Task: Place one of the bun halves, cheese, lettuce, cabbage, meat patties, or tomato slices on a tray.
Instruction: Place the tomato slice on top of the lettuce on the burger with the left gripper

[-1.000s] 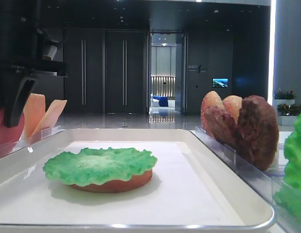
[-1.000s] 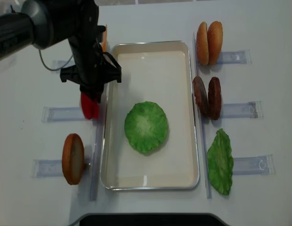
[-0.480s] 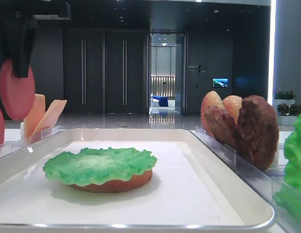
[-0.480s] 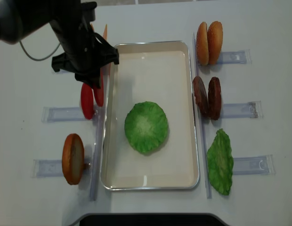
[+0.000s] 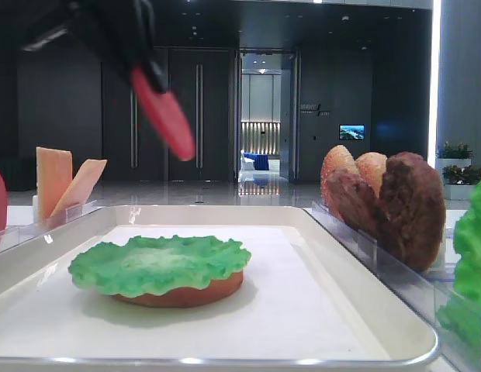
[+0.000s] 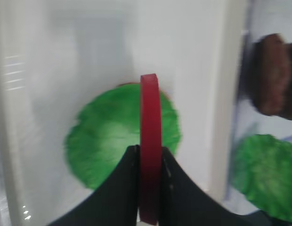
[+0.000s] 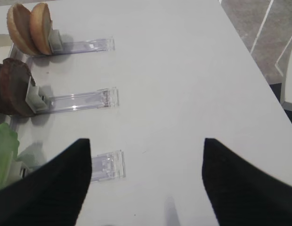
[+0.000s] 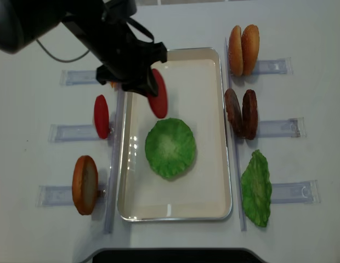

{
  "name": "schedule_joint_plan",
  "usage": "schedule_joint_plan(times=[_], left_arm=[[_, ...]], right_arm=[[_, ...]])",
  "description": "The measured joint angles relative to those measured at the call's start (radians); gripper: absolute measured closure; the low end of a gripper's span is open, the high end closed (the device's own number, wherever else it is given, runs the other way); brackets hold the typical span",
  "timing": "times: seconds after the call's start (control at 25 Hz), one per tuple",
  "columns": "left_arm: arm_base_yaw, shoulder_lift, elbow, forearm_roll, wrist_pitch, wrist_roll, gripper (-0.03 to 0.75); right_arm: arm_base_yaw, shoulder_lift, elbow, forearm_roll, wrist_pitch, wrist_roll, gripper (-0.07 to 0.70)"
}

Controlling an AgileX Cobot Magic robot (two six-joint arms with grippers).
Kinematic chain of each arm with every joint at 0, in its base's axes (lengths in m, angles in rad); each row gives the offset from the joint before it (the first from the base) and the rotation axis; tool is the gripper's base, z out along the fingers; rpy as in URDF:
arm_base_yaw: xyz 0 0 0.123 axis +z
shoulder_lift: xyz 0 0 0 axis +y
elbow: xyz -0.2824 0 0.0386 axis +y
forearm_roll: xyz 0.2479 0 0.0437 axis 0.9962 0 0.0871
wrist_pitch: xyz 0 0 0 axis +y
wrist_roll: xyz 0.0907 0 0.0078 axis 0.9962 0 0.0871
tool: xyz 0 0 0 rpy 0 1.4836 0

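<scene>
one lettuce-topped bun half (image 8: 170,148) in tray (image 8: 214,131); left tool (image 8: 151,90) pinching tomato slice (image 8: 158,101)

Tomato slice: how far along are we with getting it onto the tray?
Done: a bun half topped with lettuce already sits in the tray. In hand: the left gripper is shut on a tomato slice, held on edge in the air over the tray's far part. Left: lower it and let go. One more slice stands in its rack.
</scene>
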Motion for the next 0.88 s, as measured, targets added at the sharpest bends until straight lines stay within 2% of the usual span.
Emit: schedule_joint_plan(times=[0.08, 0.2, 0.4, 0.56, 0.88], left_arm=[[-0.014, 0.013, 0.0, -0.149, -0.053, 0.105, 0.657], [-0.031, 0.035, 0.003, -0.238, -0.075, 0.187, 0.658], [-0.034, 0.069, 0.071, -0.231, -0.08, 0.208, 0.658], [-0.034, 0.076, 0.131, -0.225, -0.111, 0.233, 0.658], [-0.037, 0.108, 0.144, -0.265, -0.138, 0.305, 0.658]], right_arm=[[0.0, 0.0, 0.0, 0.0, 0.0, 0.0, 0.157], [0.0, 0.0, 0.0, 0.0, 0.0, 0.0, 0.157], [0.0, 0.0, 0.0, 0.0, 0.0, 0.0, 0.157], [0.0, 0.0, 0.0, 0.001, 0.0, 0.0, 0.157], [0.0, 0.0, 0.0, 0.001, 0.0, 0.0, 0.157]])
